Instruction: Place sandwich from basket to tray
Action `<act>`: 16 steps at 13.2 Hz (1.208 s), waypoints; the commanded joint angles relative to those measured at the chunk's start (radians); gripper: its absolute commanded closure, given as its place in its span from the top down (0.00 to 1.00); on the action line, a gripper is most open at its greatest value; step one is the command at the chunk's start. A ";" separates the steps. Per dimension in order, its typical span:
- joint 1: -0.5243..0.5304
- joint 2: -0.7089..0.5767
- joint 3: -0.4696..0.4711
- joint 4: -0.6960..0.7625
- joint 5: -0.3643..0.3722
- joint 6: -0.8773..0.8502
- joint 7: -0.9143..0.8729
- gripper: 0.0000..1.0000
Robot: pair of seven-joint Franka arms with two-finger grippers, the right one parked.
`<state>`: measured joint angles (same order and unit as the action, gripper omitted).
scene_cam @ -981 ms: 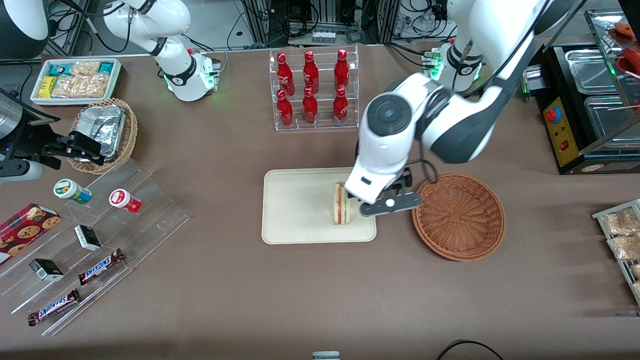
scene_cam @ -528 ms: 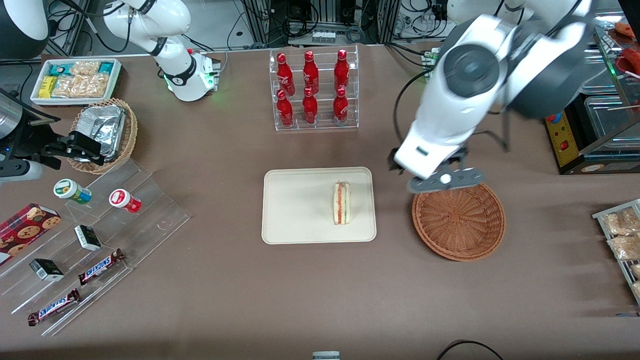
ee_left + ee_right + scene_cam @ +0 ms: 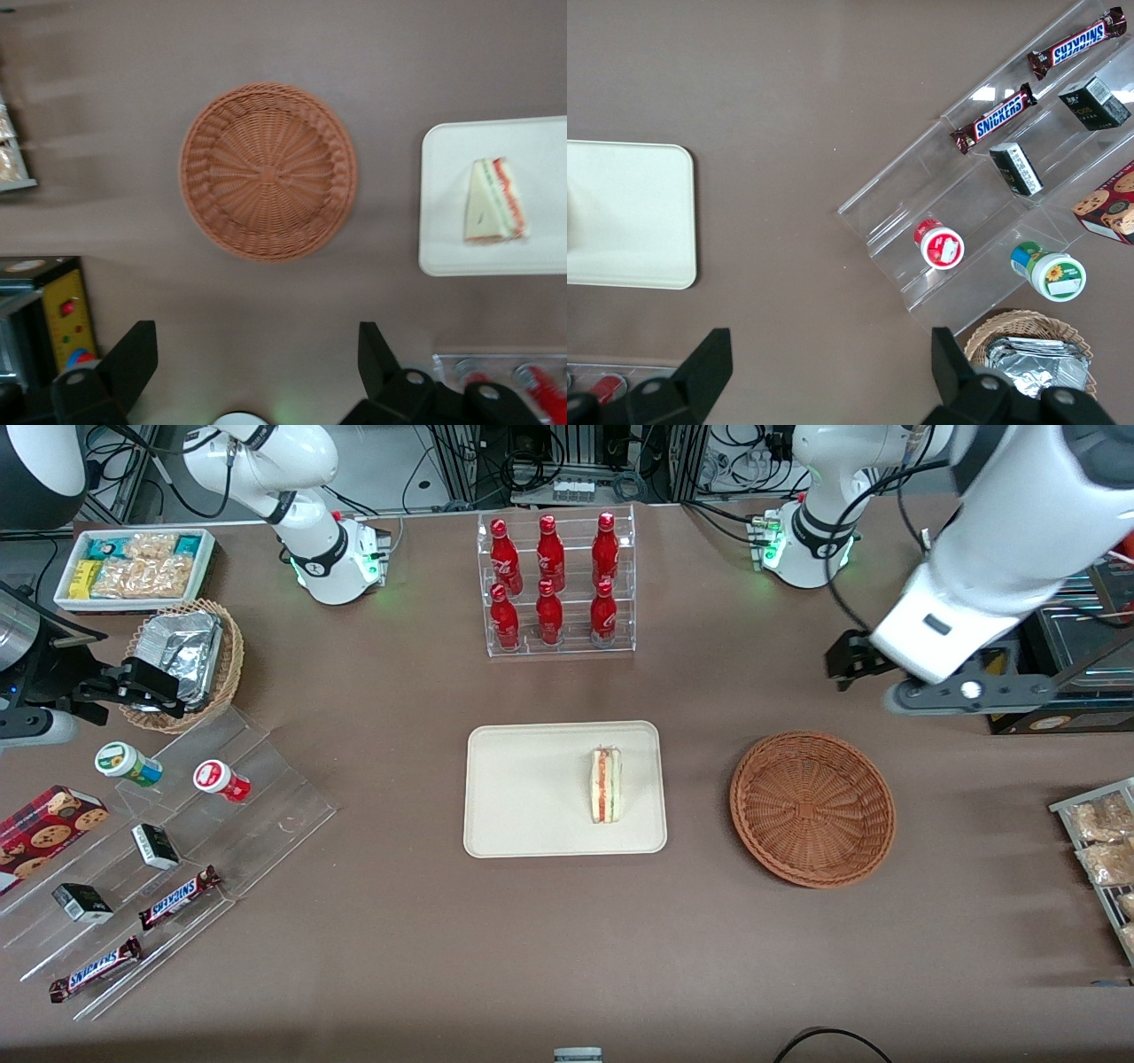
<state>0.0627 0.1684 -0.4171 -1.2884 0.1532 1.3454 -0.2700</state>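
One sandwich [image 3: 606,785] sits on the tray [image 3: 523,797], toward its 3 o'clock edge. Basket [image 3: 812,808] next to it holds nothing. Gripper [image 3: 257,367] hangs high off the basket's 1 o'clock, fingers [image 3: 133,359] spread wide, holding nothing.

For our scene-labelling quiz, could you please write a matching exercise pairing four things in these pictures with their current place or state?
Column one:
1. sandwich
2. basket
3. gripper
4. red bottles

Column two:
A. open, holding nothing, raised toward the working arm's end of the table
B. lying on the tray
C. standing in a clear rack
D. empty, on the table beside the tray

Pairs: 1-B, 2-D, 3-A, 4-C
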 commanded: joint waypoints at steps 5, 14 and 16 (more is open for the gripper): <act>0.019 -0.142 0.109 -0.138 -0.030 -0.094 0.178 1.00; -0.096 -0.127 0.187 -0.166 -0.073 -0.089 0.167 1.00; -0.095 -0.132 0.205 -0.166 -0.116 -0.091 0.169 1.00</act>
<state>-0.0237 0.0566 -0.2406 -1.4498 0.0776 1.2538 -0.1118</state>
